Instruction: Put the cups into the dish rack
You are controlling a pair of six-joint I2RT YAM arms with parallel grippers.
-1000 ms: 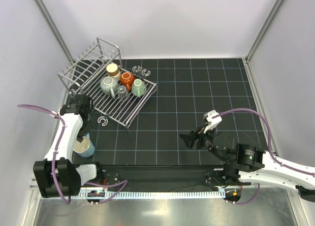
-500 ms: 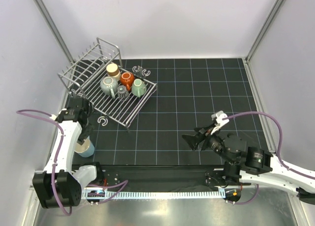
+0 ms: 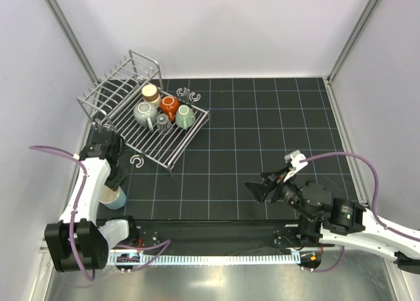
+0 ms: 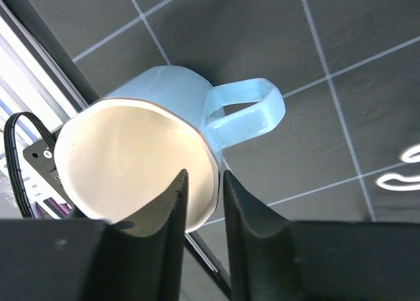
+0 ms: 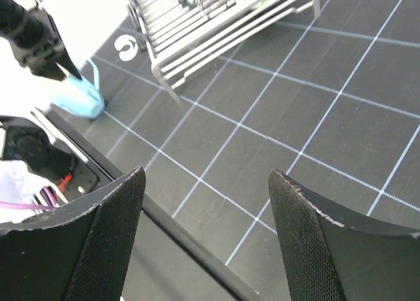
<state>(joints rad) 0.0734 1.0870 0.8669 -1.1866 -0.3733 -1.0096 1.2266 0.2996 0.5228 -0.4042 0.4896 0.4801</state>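
Note:
The light blue cup point(image 3: 113, 197) stands on the mat at the near left, handle to one side point(image 4: 246, 111). My left gripper point(image 3: 118, 180) is over it, one finger inside the rim and one outside, the jaws nearly together on the cup's wall point(image 4: 203, 176). The dish rack point(image 3: 125, 91) at the back left holds a beige cup point(image 3: 151, 91), an orange-red cup point(image 3: 169, 105), a mint green cup point(image 3: 184, 116), a grey-green cup point(image 3: 144, 113) and a small grey mug point(image 3: 161, 122). My right gripper point(image 3: 256, 188) is open and empty, high over the mat at the near right point(image 5: 207, 173).
Small grey C-shaped clips lie by the rack's front corner point(image 3: 137, 160) and behind the rack point(image 3: 184, 92). The table's near edge rail point(image 3: 210, 225) runs just below both grippers. In the right wrist view the rack point(image 5: 216, 16) and light blue cup point(image 5: 79, 94) are far off.
The left arm has shifted a little over the light blue cup, which stays where it was. The right arm has barely moved, jaws still open.

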